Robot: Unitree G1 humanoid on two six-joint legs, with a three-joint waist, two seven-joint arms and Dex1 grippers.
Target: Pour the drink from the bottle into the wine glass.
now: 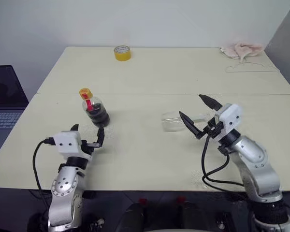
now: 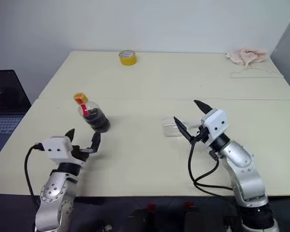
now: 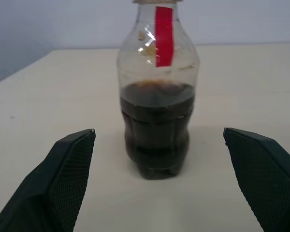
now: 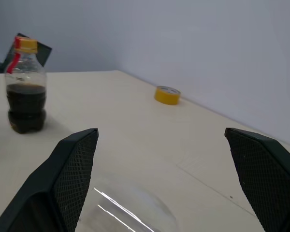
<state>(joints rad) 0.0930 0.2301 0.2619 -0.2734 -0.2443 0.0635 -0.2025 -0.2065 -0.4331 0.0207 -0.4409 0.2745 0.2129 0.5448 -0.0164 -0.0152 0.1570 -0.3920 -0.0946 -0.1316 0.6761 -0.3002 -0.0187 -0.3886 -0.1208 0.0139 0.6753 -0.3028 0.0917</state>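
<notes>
My left gripper (image 1: 88,137) has its jaws wide apart and empty. The small clear plastic bottle with the yellow cap and red label strip (image 1: 94,109) stands upright on the cream bench (image 1: 150,154), just ahead of these jaws and centred between them, not yet touched. The dark brown drink (image 3: 156,125) fills about the lower half of it. I judge the bottle light and a little soft, so a hard squeeze could dent it. Its wall looks smooth, so I would take it at the ribbed lower body, where the liquid makes it firmer. The cap is on, and it must come off before pouring.

My right gripper (image 1: 199,116) is also open and holds nothing. The clear wine glass (image 1: 176,121) lies on its side, just ahead of and below these jaws. It is thin, fragile and may roll; I would take the bowl gently, not the stem.

The yellow tape roll (image 1: 122,52), the pink cloth (image 1: 242,49) and the laptop (image 1: 5,104) are well apart from both jaws. Nothing blocks the way.
</notes>
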